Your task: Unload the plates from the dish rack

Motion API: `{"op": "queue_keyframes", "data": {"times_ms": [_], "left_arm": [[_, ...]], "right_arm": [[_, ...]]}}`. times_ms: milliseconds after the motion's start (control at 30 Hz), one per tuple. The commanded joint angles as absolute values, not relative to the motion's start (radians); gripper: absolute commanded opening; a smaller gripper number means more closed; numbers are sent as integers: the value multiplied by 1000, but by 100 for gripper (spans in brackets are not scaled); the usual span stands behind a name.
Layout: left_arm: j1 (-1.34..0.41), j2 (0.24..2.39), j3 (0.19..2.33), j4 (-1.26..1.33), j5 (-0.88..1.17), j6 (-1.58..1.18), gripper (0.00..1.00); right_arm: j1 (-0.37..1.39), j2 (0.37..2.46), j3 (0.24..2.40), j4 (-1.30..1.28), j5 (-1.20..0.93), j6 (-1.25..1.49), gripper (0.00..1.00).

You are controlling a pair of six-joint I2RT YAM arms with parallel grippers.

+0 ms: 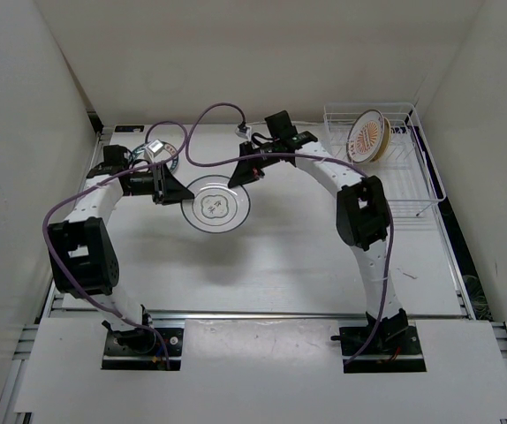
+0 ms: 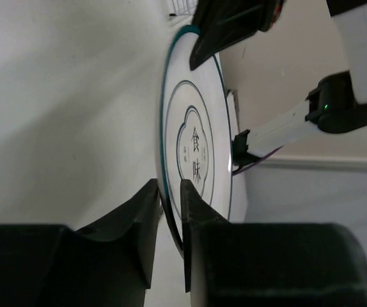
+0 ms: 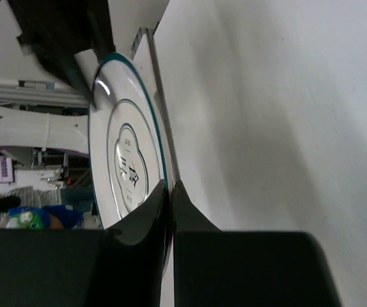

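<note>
Well left of the dish rack (image 1: 405,182), the left gripper (image 2: 169,192) straddled the ringed plate (image 1: 219,205) at the rim farthest from the rack; whether its fingers pinched it could not be told. Nearer the rack, the right gripper (image 3: 170,188) was clamped tight on the same plate's rim, the plate lying level between them. Inside the rack's rear left corner, the sunburst plate (image 1: 367,135) stood on edge.

Both arms bend inward, left fingers (image 2: 139,224) straddling and right fingers (image 3: 146,214) pinching one plate's (image 1: 219,205) rim.
</note>
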State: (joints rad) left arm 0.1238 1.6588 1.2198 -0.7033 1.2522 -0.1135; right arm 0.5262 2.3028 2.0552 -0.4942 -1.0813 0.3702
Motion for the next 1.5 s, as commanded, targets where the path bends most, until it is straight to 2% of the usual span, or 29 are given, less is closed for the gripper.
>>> {"op": "queue_keyframes", "data": {"times_ms": [0, 133, 233, 267, 300, 333, 367, 400, 467, 567, 800, 1100, 1367, 1467], "left_arm": [[123, 1638, 1241, -690, 1272, -94, 26], [123, 1638, 1241, -690, 1272, -94, 11], [123, 1638, 1241, -690, 1284, -94, 11], [123, 1638, 1241, -690, 1284, -94, 11], [123, 1629, 1241, -690, 1284, -94, 11], [123, 1629, 1241, -690, 1284, -94, 11], [123, 1617, 1232, -690, 1284, -94, 11], [123, 1617, 1232, -690, 1284, -103, 11], [123, 1599, 1220, -690, 1284, -115, 11], [123, 1598, 1198, -690, 1275, -124, 11], [123, 1712, 1327, -635, 1255, -251, 11], [143, 2009, 1719, -591, 1158, -374, 11], [256, 2233, 2000, -462, 1069, -540, 11], [307, 2289, 2039, -431, 1019, -569, 11]], "right_arm": [[535, 2298, 2129, -443, -1143, 400, 0], [535, 2309, 2129, -434, -1134, 400, 0], [535, 2298, 2129, -434, -1134, 410, 0], [535, 2284, 2120, -434, -1124, 410, 7], [522, 2275, 2111, -448, -1105, 400, 19], [509, 2263, 2111, -497, -1074, 400, 35], [497, 2231, 2096, -520, -1042, 367, 57], [462, 2211, 2080, -540, -1011, 351, 63], [424, 2137, 2016, -597, -893, 306, 68], [342, 2018, 1924, -667, -735, 211, 69], [236, 1735, 1691, -686, -723, 175, 72], [218, 1392, 1399, -833, -675, 29, 73], [101, 1293, 1244, -1011, -603, -147, 77], [45, 1293, 1221, -1029, -603, -178, 77]]}}
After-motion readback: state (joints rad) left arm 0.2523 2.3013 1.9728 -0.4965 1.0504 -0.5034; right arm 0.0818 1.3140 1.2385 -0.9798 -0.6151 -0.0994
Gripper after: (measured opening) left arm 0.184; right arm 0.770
